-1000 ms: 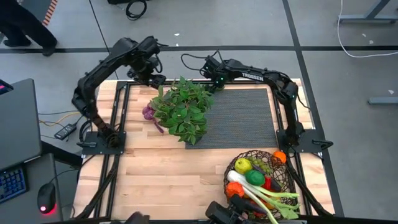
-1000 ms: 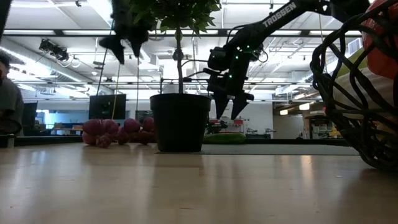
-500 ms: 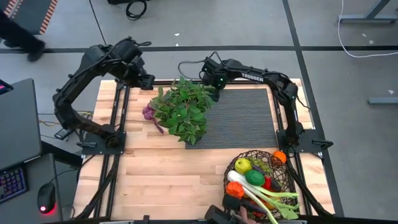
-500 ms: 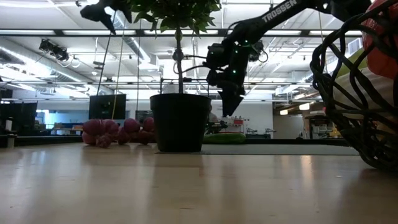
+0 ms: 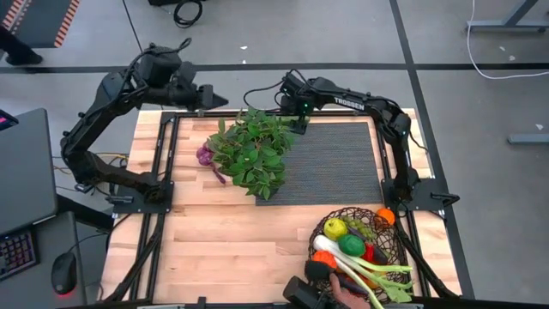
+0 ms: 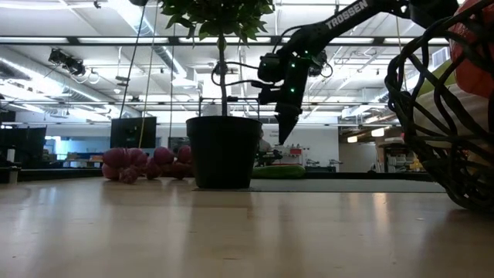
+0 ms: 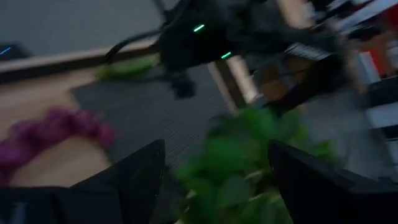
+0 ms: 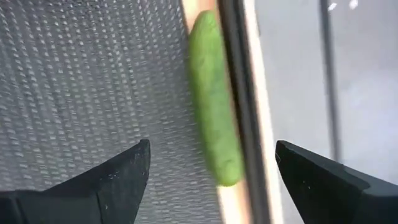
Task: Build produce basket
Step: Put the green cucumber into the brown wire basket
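Leafy green potted plant (image 5: 254, 153) in black pot (image 6: 223, 150) stands on pale wooden desk (image 5: 223, 240), at left edge of black ribbed mat (image 5: 334, 163).

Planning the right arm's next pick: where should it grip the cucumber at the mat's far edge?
Grip the cucumber across its narrow middle, coming from above with the right gripper, open here. It lies flat and long along the mat edge, close beside the frame rail, so the rail-side finger probably has little room.
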{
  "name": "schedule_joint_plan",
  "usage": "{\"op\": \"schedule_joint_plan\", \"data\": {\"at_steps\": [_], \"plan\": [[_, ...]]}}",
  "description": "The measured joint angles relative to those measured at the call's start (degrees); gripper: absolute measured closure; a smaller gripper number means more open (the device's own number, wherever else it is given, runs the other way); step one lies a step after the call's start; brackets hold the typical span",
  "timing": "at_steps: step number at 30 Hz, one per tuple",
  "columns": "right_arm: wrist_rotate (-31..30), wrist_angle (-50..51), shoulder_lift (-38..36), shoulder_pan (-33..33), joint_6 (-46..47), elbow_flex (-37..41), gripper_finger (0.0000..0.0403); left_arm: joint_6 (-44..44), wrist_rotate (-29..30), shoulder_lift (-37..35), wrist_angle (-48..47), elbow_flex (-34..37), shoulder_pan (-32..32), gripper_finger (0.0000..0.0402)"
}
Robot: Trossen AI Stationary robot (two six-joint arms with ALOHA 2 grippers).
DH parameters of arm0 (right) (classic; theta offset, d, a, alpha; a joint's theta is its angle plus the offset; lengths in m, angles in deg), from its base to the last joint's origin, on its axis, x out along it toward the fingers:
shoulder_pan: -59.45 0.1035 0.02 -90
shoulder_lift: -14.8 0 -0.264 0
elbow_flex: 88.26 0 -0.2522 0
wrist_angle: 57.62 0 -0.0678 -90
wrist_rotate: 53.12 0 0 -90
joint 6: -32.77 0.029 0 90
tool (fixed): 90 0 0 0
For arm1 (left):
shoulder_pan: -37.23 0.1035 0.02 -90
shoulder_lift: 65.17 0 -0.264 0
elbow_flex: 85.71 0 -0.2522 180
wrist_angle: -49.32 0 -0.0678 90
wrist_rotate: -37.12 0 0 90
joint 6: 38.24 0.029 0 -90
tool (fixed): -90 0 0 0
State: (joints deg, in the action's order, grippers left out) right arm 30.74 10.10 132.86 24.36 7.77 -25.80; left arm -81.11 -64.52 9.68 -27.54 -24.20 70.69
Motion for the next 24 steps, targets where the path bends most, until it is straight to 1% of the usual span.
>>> {"op": "schedule_joint_plan", "data": {"at_steps": [2, 4, 6, 7, 9, 11, 13, 15, 16, 18, 21, 24], "plan": [[-1.5, -0.5, 0.0, 0.4, -2.3, -0.8, 0.0055, 0.1, -0.2, 0.0, 3.9, 0.0, -0.5, 0.0114], [-2.1, -1.5, 0.0, 1.0, -2.3, -1.5, 0.0055, 1.0, -0.3, 0.0, 7.0, 0.0, -1.1, 0.0114], [-2.0, -1.2, 0.0, 1.8, -0.4, -2.0, 0.0055, 2.3, -0.3, 0.0, 7.5, 0.0, -1.7, 0.0114], [-1.9, -1.1, 0.0, 2.3, 2.0, -2.1, 0.0055, 3.2, -0.3, 0.1, 6.9, 0.0, -2.0, 0.0114], [-1.7, -0.2, 0.0, 3.3, 8.0, -2.3, 0.0055, 4.3, -0.1, 0.2, 2.9, 0.0, -2.3, 0.0114], [-1.3, 3.2, -0.2, 3.9, 13.9, -2.2, 0.0055, 4.2, 1.5, 0.4, -3.0, 0.0, -2.5, 0.0114], [1.3, 6.5, -0.4, 4.3, 18.2, -2.2, 0.0055, 3.2, 4.9, 0.6, -9.4, 0.0, -2.9, 0.0114], [3.3, 9.6, -0.6, 4.4, 20.4, -2.2, 0.0055, 3.0, 9.3, 0.6, -13.6, 0.0, -2.9, 0.0114], [3.6, 10.0, -0.7, 4.4, 20.5, -2.2, 0.0055, 3.0, 11.0, 0.6, -15.4, 0.0, -2.9, 0.0114], [3.8, 10.1, -0.7, 4.4, 19.6, -2.2, 0.0055, 3.0, 12.1, 0.6, -18.3, 0.0, -2.8, 0.0114], [5.3, 8.0, -0.7, 4.1, 17.3, -2.2, 0.0055, 2.2, 11.6, 0.6, -20.5, 0.0, -2.9, 0.0114], [5.8, 7.5, 0.1, 4.3, 14.7, -2.3, 0.0055, 1.3, 10.2, 0.7, -20.1, 0.1, -3.5, 0.0114]]}}
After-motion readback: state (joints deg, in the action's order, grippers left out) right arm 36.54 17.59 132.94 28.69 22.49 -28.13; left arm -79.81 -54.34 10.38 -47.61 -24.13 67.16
